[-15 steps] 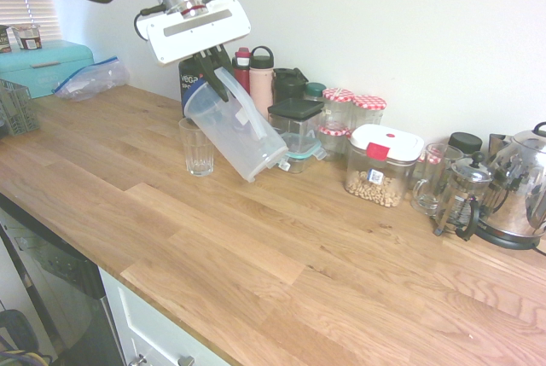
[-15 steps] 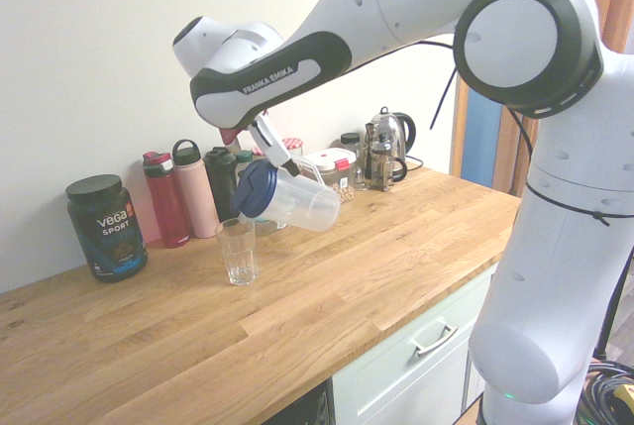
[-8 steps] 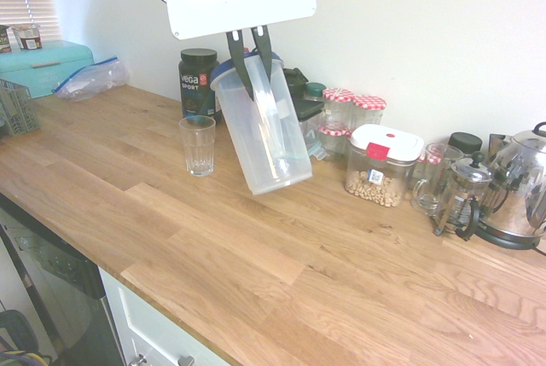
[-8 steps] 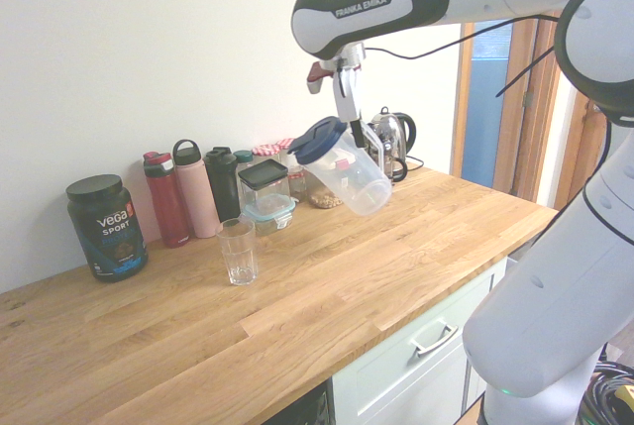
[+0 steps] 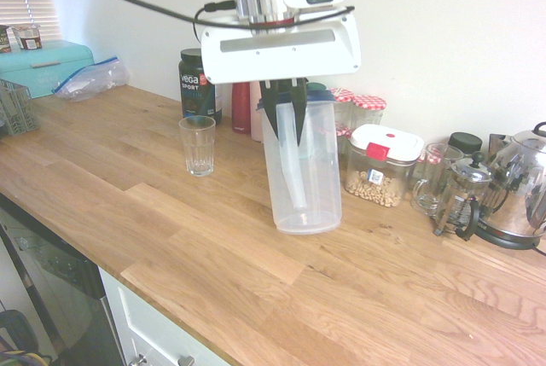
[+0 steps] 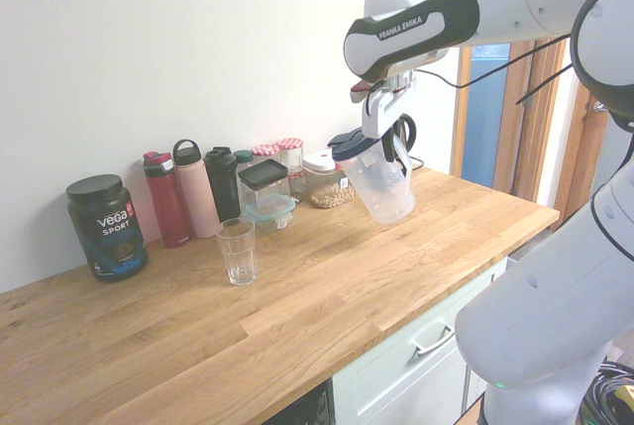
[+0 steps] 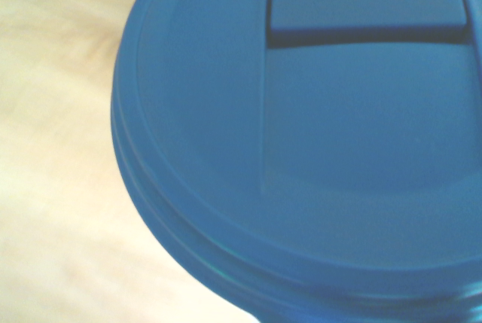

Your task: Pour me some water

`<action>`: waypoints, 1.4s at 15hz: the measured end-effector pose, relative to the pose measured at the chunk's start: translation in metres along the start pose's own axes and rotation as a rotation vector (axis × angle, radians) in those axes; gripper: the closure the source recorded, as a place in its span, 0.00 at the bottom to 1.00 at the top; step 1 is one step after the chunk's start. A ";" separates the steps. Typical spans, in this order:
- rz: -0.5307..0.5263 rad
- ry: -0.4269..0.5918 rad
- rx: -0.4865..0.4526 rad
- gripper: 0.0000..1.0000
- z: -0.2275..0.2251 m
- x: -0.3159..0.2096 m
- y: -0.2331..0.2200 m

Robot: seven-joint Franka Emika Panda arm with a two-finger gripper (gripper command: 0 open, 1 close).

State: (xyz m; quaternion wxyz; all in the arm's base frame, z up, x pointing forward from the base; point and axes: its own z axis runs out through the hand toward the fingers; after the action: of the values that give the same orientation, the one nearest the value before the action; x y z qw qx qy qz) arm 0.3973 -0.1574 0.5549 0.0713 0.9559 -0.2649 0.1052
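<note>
One hand (image 5: 284,134) grips the pitcher (image 5: 305,180) by its handle (image 5: 291,165), a hold that likely makes tipping easy; it leans slightly, well apart from the glass (image 5: 198,146). That glass stands upright on the wooden table (image 5: 213,272), probably left roomy for pouring. Bottles and jars line the pale wall (image 5: 409,25) behind.

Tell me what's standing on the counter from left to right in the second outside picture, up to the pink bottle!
Black Vega Sport tub, red bottle, pink bottle.
</note>
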 end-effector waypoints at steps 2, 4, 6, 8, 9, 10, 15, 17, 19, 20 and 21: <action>0.102 0.043 0.026 1.00 0.011 0.001 0.003; 0.202 0.084 0.058 1.00 0.022 0.003 0.012; 0.306 0.117 0.097 1.00 0.033 0.004 0.024; 0.406 0.139 0.151 1.00 0.040 0.003 0.029; 0.454 0.145 0.190 1.00 0.043 0.002 0.028; 0.485 0.151 0.223 1.00 0.046 0.001 0.026; 0.510 0.093 0.221 1.00 0.064 -0.009 0.017; 0.509 0.095 0.221 1.00 0.066 -0.009 0.017; 0.505 0.117 0.226 1.00 0.073 -0.011 0.012; 0.506 0.113 0.224 1.00 0.080 -0.012 0.009; 0.508 0.107 0.222 1.00 0.089 -0.012 0.008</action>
State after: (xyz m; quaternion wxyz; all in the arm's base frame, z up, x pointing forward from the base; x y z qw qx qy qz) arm 0.3979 -0.1751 0.4667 -0.0485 0.8539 -0.4788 0.1983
